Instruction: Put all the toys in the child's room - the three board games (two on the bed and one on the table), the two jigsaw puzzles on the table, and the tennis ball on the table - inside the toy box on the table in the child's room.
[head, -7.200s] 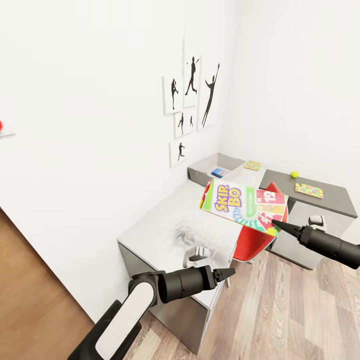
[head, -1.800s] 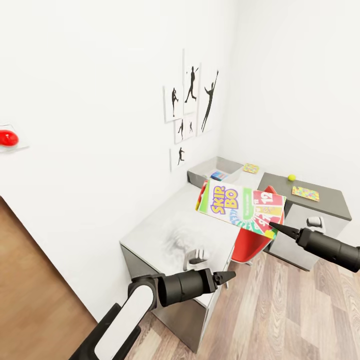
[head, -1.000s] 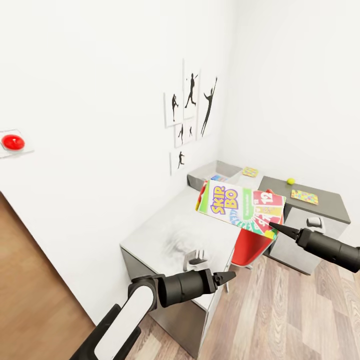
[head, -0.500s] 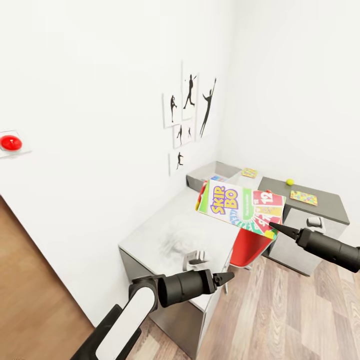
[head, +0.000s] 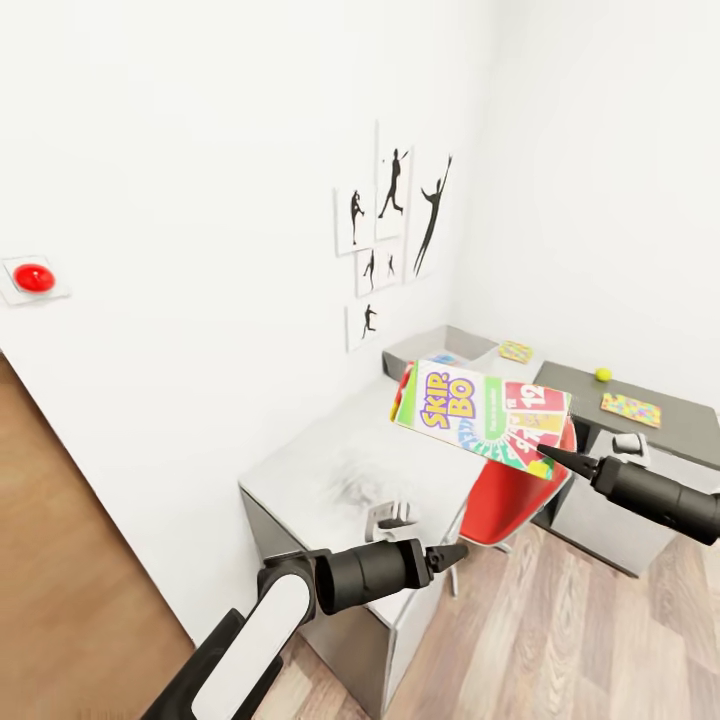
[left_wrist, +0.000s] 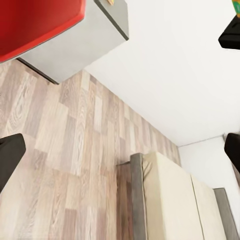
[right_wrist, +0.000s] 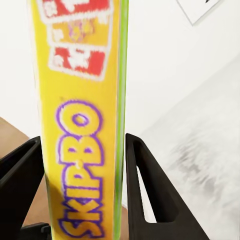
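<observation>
Your right gripper (head: 548, 457) was clamped on the Skip-Bo board game (head: 487, 412), pinching the box by its near corner and holding it in the air above the red chair (head: 515, 485). In the right wrist view the yellow edge of the box (right_wrist: 82, 120) sat squarely between the two black fingers (right_wrist: 145, 190), both pressed against its faces.

Your left gripper (head: 452, 553) held nothing. It hung low in front of the near corner of the light grey desk (head: 330, 470), and in the left wrist view its dark fingertips (left_wrist: 10, 157) stood wide apart over the wood floor (left_wrist: 65, 165), with a beige bed (left_wrist: 170, 200) and the chair's red seat (left_wrist: 35, 22) showing beyond them.

The grey toy box (head: 430, 352) stood at the far end of the light desk against the wall, well beyond the held game, with something colourful lying inside it. A jigsaw puzzle (head: 516, 351) lay just beside the box. On the darker grey table (head: 640, 425) to the right, the tennis ball (head: 603, 374) sat near the back edge and a second jigsaw puzzle (head: 631, 408) lay flat near it.

The red chair stood between you and the gap where the two desks meet. Silhouette posters (head: 395, 235) hung on the wall above the box, and a red button (head: 34, 277) was mounted farther left.
</observation>
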